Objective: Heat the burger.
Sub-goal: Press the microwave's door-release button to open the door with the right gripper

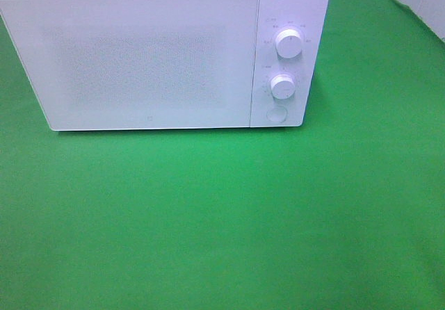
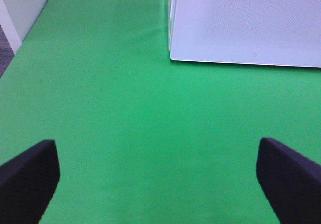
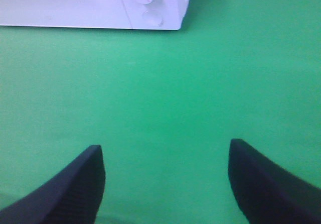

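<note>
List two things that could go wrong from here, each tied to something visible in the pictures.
1. The burger shows in no view, and the microwave door is shut with nothing visible through it, so heating might start with nothing inside.
2. The round button sits close under the lower knob. The right gripper, jaws part open, could nudge that knob while pressing.
</note>
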